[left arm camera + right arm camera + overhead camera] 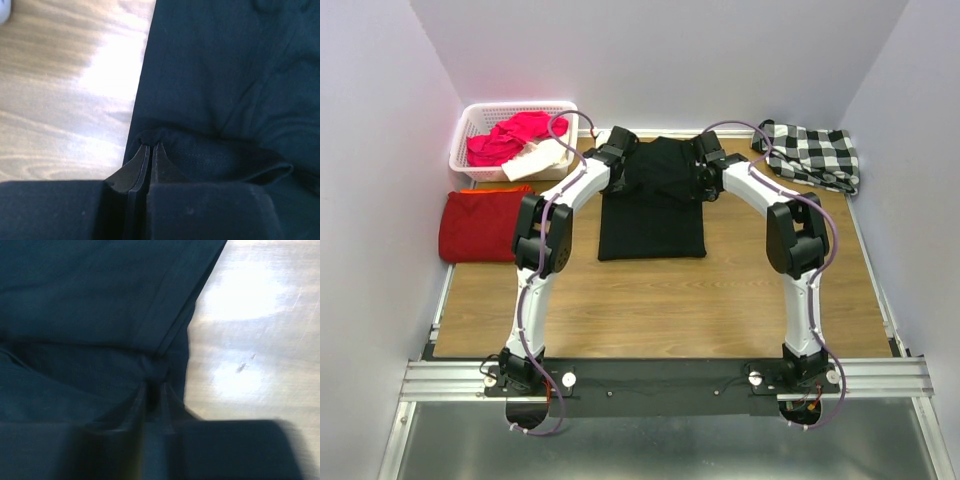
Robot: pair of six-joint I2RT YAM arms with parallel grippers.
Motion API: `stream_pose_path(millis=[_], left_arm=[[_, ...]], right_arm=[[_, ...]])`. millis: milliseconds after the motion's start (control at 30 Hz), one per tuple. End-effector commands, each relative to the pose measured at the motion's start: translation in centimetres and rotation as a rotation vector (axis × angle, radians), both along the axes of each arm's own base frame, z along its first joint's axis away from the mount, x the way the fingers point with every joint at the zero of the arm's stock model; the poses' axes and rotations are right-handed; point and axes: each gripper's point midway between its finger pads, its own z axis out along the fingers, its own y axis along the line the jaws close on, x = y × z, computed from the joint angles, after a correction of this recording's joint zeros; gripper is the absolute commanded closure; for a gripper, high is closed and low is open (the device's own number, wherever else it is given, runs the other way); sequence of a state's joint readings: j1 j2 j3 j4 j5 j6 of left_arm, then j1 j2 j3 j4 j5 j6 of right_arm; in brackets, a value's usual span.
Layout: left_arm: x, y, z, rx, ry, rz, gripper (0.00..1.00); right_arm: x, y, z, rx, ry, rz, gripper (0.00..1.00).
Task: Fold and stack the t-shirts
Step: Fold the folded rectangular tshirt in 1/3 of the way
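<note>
A: Nearest ground?

B: Bare wood tabletop [650,310], lower half of the overhead frame. Both arms reach up-frame across it.

A: Task cloth?

B: Black t-shirt [652,225] at centre frame, flat in a long rectangle, far end rumpled. Dark-red t-shirt [480,225] folded at the left edge, well apart from the black one.

A: Tools?

B: Left tool [151,146] at the black shirt's upper-left edge, fingers nearly together, pinching a raised fold of hem. Right tool [156,385] at the upper-right edge, narrow slit between fingers, cloth puckered at the tips. That wrist view is blurred, so I cannot tell if it grips.

A: Farthest?

B: White basket [470,110] upper left, pink cloth [510,135] inside. Checked cloth [810,155] upper right.
</note>
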State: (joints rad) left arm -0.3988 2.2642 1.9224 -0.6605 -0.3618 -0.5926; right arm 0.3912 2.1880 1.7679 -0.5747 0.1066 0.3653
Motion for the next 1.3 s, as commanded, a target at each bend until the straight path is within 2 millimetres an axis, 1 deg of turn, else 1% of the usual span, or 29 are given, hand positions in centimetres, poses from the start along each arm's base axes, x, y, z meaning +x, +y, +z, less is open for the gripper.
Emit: stream_pose_path(millis=[0,67,133,233,333,400,467,500,533,567,600,633,667,700,733,767,800,833,867,900,933,1000,1033,1067,1100,1133,1167,1233,1267], left_arm=[[3.8,0.5,2.1,-0.028,-0.130,-0.011,0.80],[5.6,-0.2,3.8,-0.040,-0.202,-0.028,0.76],[7.1,-0.4,5.4,-0.033,-0.251,-0.028,0.71],[8.3,-0.4,7.7,-0.032,-0.317,-0.024,0.64],[8.3,-0.6,9.1,-0.050,-0.337,-0.032,0.62],[7.7,-0.5,9.2,-0.051,-0.330,-0.036,0.61],[6.5,-0.2,8.6,-0.049,-0.300,-0.043,0.61],[5.9,-0.2,8.3,-0.051,-0.286,-0.053,0.61],[4.8,0.0,6.8,-0.042,-0.243,-0.065,0.61],[4.1,-0.1,7.3,-0.052,-0.240,-0.084,0.61],[3.5,0.0,6.9,-0.052,-0.225,-0.093,0.61],[2.2,0.3,5.3,-0.040,-0.179,-0.101,0.61],[1.5,0.3,5.9,-0.047,-0.181,-0.109,0.61],[0.8,0.5,5.8,-0.043,-0.171,-0.112,0.62],[-0.4,1.0,4.7,-0.032,-0.139,-0.114,0.61],[-1.0,1.0,5.5,-0.038,-0.146,-0.123,0.61],[-1.7,1.1,5.4,-0.037,-0.135,-0.129,0.61],[-2.8,1.4,4.3,-0.031,-0.101,-0.135,0.61],[-3.5,1.2,5.1,-0.050,-0.106,-0.156,0.62],[-4.1,1.2,4.7,-0.054,-0.090,-0.168,0.62],[-5.5,1.5,3.4,-0.049,-0.047,-0.186,0.62],[-7.1,1.0,3.1,-0.086,-0.017,-0.232,0.61],[-8.6,1.3,1.5,-0.084,0.026,-0.249,0.61],[-9.4,0.7,1.9,-0.118,0.026,-0.283,0.62],[-10.0,0.7,1.6,-0.126,0.034,-0.297,0.62],[-11.1,0.8,0.7,-0.132,0.056,-0.311,0.61],[-11.7,0.4,1.1,-0.156,0.051,-0.348,0.61],[-13.0,0.1,0.3,-0.182,0.076,-0.381,0.61],[-13.4,-0.2,0.5,-0.201,0.076,-0.403,0.61]], right_arm=[[2.2,-2.2,-0.6,-0.019,0.003,-0.032,0.61],[2.9,-3.0,0.0,-0.007,-0.005,-0.056,0.53],[3.6,-3.5,0.9,-0.012,-0.031,-0.074,0.50],[4.3,-4.0,2.1,-0.002,-0.057,-0.094,0.50],[4.4,-3.5,3.3,0.024,-0.073,-0.085,0.50],[3.7,-3.4,3.6,0.040,-0.065,-0.085,0.50],[2.7,-3.0,4.5,0.072,-0.061,-0.073,0.50],[1.6,-2.9,3.8,0.077,-0.032,-0.064,0.50],[1.0,-2.6,3.8,0.084,-0.022,-0.053,0.50],[0.2,-2.0,3.8,0.089,-0.011,-0.038,0.50],[-0.4,-1.7,4.4,0.090,-0.020,-0.028,0.50],[-1.4,-1.6,3.8,0.081,0.001,-0.019,0.50],[-2.3,-0.7,3.8,0.080,0.006,-0.003,0.50],[-2.8,-0.4,4.7,0.086,-0.006,0.007,0.50],[-3.8,-0.4,4.1,0.077,0.014,0.010,0.50],[-4.6,0.2,4.1,0.082,0.022,0.022,0.50],[-5.1,0.4,4.1,0.088,0.027,0.028,0.50],[-5.7,0.5,4.8,0.098,0.022,0.034,0.50],[-7.0,1.1,4.2,0.121,0.057,0.060,0.50],[-7.7,1.3,4.1,0.133,0.070,0.072,0.49],[-8.4,1.5,4.5,0.149,0.073,0.084,0.49],[-10.3,1.6,3.4,0.165,0.124,0.100,0.48],[-10.9,1.5,3.3,0.164,0.132,0.101,0.48],[-11.4,1.3,3.6,0.166,0.130,0.096,0.48],[-12.4,0.8,2.6,0.153,0.155,0.091,0.48],[-12.8,0.5,2.5,0.145,0.160,0.084,0.47],[-13.0,0.0,2.6,0.131,0.152,0.067,0.47],[-14.0,-0.6,1.8,0.114,0.171,0.060,0.41],[-14.2,-0.8,1.6,0.106,0.174,0.058,0.40]])
